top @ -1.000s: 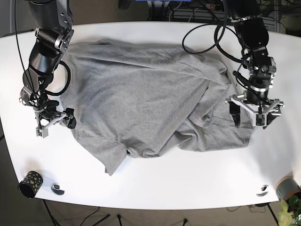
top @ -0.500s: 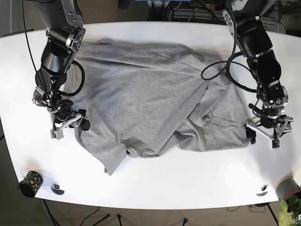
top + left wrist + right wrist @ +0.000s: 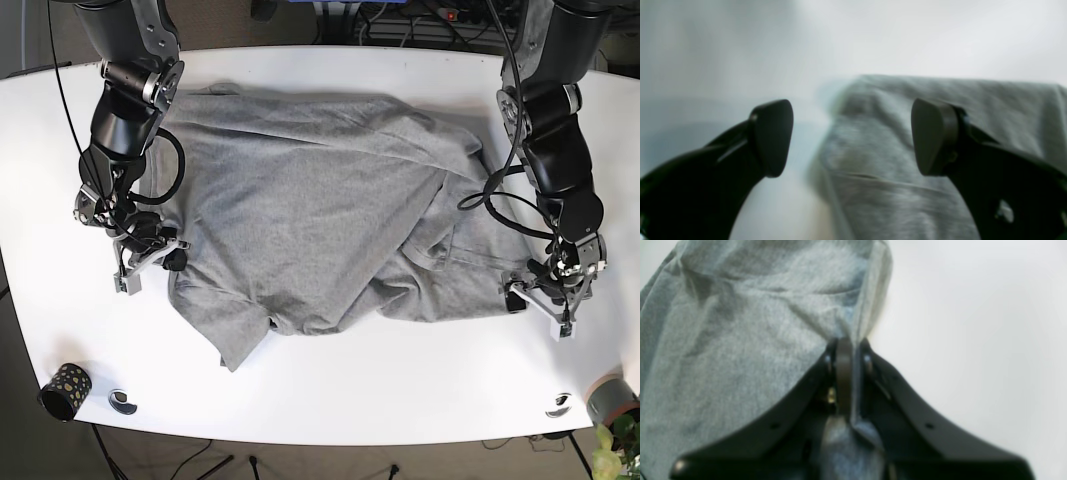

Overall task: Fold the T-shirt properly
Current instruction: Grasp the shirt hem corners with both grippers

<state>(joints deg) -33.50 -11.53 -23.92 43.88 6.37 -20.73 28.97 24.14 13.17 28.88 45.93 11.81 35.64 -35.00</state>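
Pinching the grey T-shirt [image 3: 320, 200] at its table [image 3: 400, 380] left-edge side with the right gripper [image 3: 150, 262] clamped on cloth — and the left gripper [image 3: 540, 298] spread wide over the right hem corner — risking a bunched, skewed fold if only one side lifts.

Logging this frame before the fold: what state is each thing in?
T-shirt: crumpled, unfolded, spread on the table.
Right hand: shut on the T-shirt's edge.
Left hand: open, straddling the shirt's corner, not gripping.
Patterned cup: standing upright near the table's corner.
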